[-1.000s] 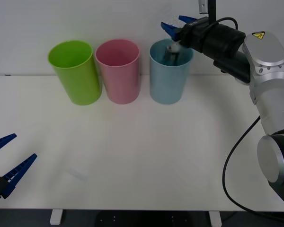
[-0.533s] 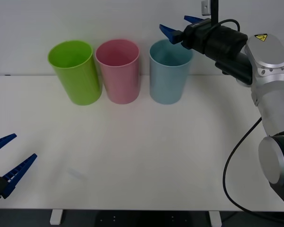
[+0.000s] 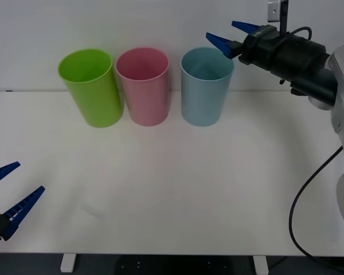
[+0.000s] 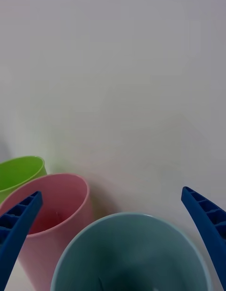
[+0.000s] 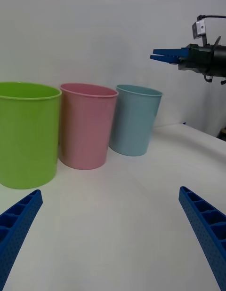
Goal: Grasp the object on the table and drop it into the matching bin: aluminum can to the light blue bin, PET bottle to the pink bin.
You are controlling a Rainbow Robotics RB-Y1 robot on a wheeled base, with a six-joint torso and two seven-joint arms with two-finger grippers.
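My right gripper (image 3: 221,30) is open and holds nothing, hovering just above and to the right of the light blue bin (image 3: 203,97). In the right wrist view its blue fingers (image 4: 16,227) spread wide over the light blue bin's rim (image 4: 127,220), with the pink bin (image 4: 61,211) beside it. The aluminum can is out of view; what I see of the blue bin's inside is bare wall. The pink bin (image 3: 143,94) stands in the middle of the row. My left gripper (image 3: 30,176) is parked open at the table's front left corner.
A lime green bin (image 3: 92,91) stands left of the pink one at the back of the white table (image 3: 178,183). The left wrist view shows all three bins and the right gripper (image 5: 157,54) above the light blue bin (image 5: 134,126).
A second ago the can was dropping at the light blue bin's mouth under my right gripper; it has gone from sight. The right gripper has moved right, off the bin's centre.
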